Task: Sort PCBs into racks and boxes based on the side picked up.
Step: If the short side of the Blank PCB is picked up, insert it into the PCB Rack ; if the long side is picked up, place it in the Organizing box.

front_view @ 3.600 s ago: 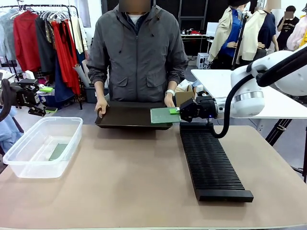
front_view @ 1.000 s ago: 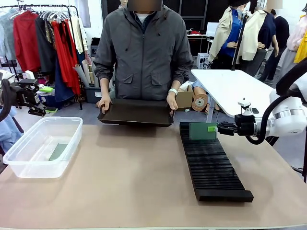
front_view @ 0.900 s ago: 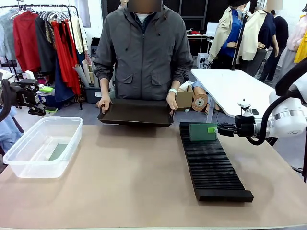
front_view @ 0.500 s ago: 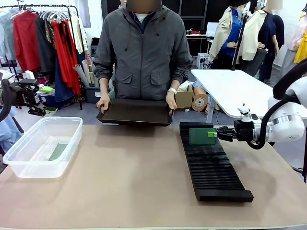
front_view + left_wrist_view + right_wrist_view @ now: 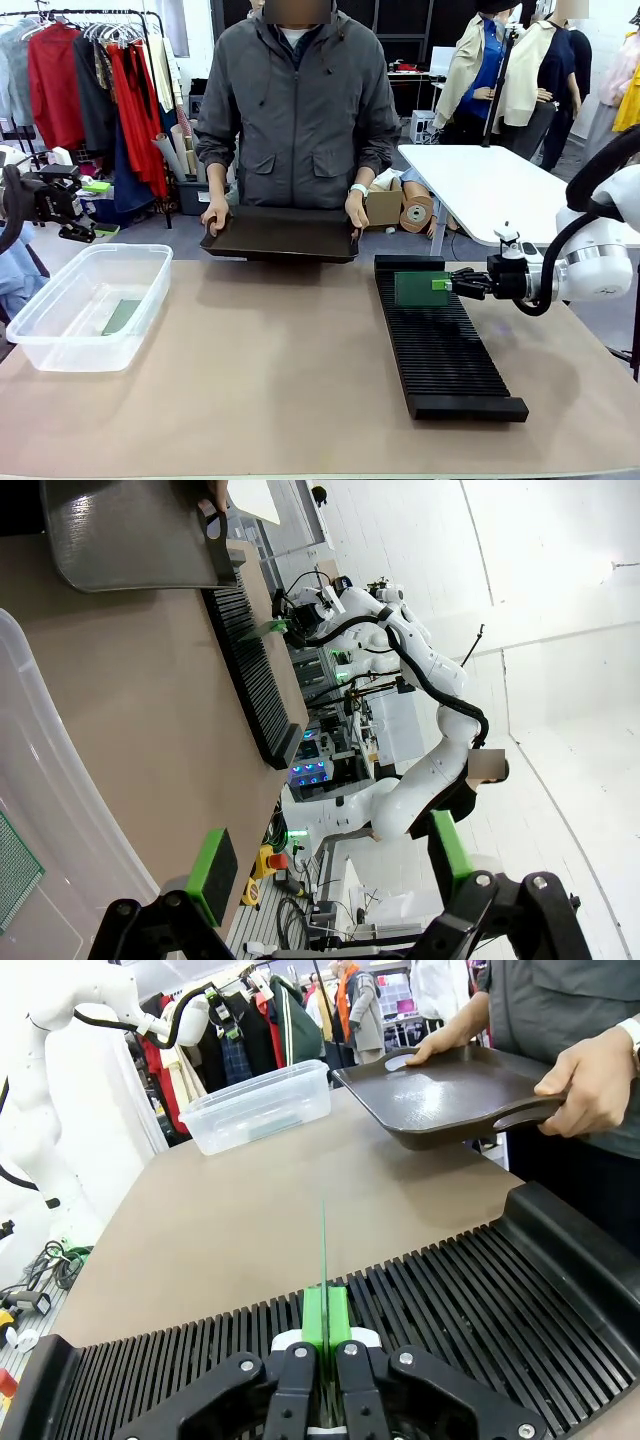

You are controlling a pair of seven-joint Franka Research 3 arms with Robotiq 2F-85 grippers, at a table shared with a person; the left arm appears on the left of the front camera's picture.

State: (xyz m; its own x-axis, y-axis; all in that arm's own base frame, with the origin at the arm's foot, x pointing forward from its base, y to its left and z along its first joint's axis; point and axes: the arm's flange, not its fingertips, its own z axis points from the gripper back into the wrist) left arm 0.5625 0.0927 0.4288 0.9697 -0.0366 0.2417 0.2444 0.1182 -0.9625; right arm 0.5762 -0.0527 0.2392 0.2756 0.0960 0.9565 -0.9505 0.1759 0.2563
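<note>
Right gripper [image 5: 444, 285] clamped on upright PCB [image 5: 414, 288], rack [image 5: 440, 345] directly beneath, left gripper [image 5: 330, 865] wide open and empty, tub [image 5: 40, 810] below it

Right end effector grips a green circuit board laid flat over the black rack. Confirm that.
Not flat: the right end effector holds the circuit board upright on edge over the rack, as the right wrist view shows.
</note>
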